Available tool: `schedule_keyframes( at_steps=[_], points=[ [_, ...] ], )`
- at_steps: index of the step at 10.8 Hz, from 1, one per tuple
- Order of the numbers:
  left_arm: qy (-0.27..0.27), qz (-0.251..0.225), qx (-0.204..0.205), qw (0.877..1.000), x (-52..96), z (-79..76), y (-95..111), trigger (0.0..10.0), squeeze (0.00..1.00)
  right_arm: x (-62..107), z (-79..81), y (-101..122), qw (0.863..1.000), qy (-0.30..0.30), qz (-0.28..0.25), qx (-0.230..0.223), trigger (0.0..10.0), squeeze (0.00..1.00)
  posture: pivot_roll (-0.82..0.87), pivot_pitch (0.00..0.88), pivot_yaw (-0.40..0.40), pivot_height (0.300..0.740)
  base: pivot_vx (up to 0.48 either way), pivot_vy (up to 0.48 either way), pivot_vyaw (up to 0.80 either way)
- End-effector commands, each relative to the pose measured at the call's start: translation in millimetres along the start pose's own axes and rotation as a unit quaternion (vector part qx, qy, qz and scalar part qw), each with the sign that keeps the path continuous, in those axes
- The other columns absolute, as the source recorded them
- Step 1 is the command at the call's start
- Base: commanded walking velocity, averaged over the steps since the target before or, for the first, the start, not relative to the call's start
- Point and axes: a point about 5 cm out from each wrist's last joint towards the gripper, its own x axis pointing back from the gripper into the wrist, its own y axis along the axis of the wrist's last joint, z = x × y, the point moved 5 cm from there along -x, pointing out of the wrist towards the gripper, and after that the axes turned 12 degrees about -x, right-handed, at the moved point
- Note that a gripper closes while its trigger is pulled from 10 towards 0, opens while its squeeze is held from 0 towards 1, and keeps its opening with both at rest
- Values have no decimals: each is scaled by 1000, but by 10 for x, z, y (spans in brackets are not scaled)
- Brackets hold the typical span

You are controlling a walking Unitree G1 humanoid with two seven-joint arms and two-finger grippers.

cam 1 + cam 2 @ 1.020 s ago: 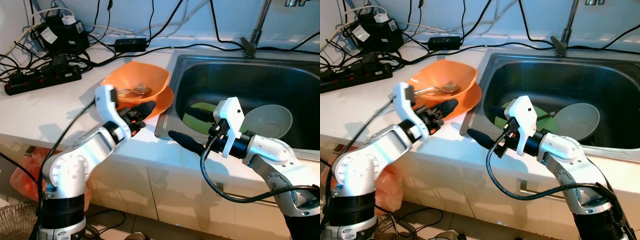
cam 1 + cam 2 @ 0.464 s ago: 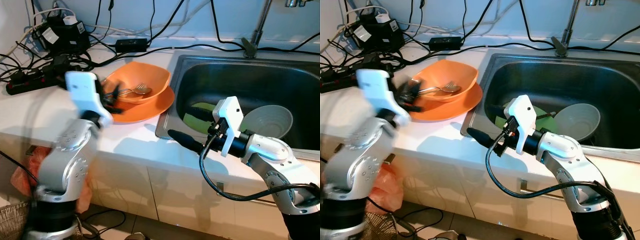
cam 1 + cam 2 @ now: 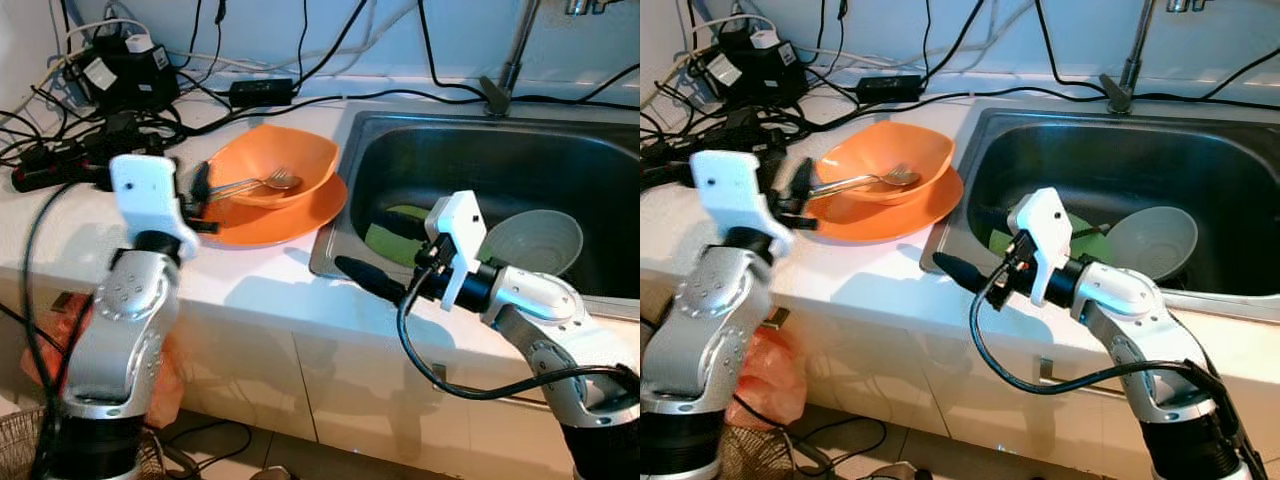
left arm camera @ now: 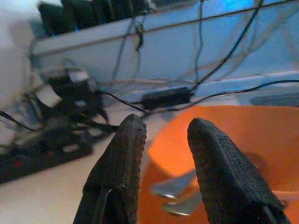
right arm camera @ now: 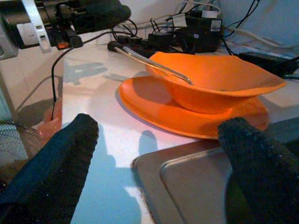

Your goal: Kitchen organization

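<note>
One orange bowl [image 3: 272, 163] with one fork [image 3: 250, 184] and one spoon, on one orange plate [image 3: 300, 210]. Left gripper [image 3: 197, 196] at its nine o'clock, fingers apart; right gripper [image 5: 154, 154] likewise apart.

The white table [image 3: 255, 275] carries an orange plate [image 3: 300, 215] beside the sink [image 3: 345, 235], plus black power strips [image 3: 60, 160] and tangled cables [image 3: 190, 85].
</note>
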Motion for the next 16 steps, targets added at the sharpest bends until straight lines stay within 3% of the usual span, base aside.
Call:
schedule_keyframes(
  at_steps=[1, 3, 5, 6, 7, 8, 9, 10, 12, 14, 16],
  points=[
    [24, 5, -35, 999, 53, 96, -114, 10000, 0, -17, -5, 2, 1000, 1, 1, 5, 10000, 0, 118, 34, 103, 740, 0, 0, 0],
    [25, 2, -68, 997, 163, 95, -269, 10000, 0, -26, -16, 3, 1000, 0, 0, 6, 10000, 0, 122, 33, 100, 740, 0, 0, 0],
    [9, 3, -58, 998, 176, 9, -323, 10000, 0, -34, -16, 1, 1000, 0, -1, 6, 10000, 0, 122, 33, 101, 740, 0, 0, 0],
    [-28, -12, -30, 999, 163, -185, -299, 10000, 0, -39, -10, -11, 1000, 0, 0, 6, 10000, 0, 119, 35, 101, 740, 0, 0, 0],
    [-36, -17, -28, 999, 162, -224, -285, 10000, 0, -39, -9, -14, 1000, 0, 0, 6, 10000, 0, 119, 35, 101, 740, 0, 0, 0],
    [-81, -28, -23, 996, 165, -392, -268, 10000, 0, -39, -6, -14, 1000, 1, 1, 5, 10000, 0, 113, 36, 98, 740, 0, 0, 0],
    [-99, -27, -16, 995, 161, -462, -278, 10000, 0, -39, -6, -12, 1000, 1, 1, 5, 10000, 0, 112, 36, 98, 740, 0, 0, 0],
    [-98, -20, -11, 995, 140, -481, -316, 10000, 0, -39, -12, -10, 1000, 0, 1, 6, 10000, 0, 112, 37, 97, 740, 0, 0, 0],
    [-52, -12, -8, 999, 116, -333, -352, 10000, 0, -39, -14, -13, 1000, 0, 2, 7, 10000, 0, 112, 39, 97, 740, 0, 0, 0],
    [-20, 21, 32, 999, 95, -232, -485, 10000, 0, -35, -14, -12, 1000, 1, 3, 7, 10000, 0, 112, 44, 92, 740, 0, 0, 0],
    [-9, 27, 50, 998, 64, -209, -481, 10000, 0, -36, -14, -18, 1000, 1, 4, 7, 10000, 0, 112, 44, 93, 740, 0, 0, 0]
  ],
)
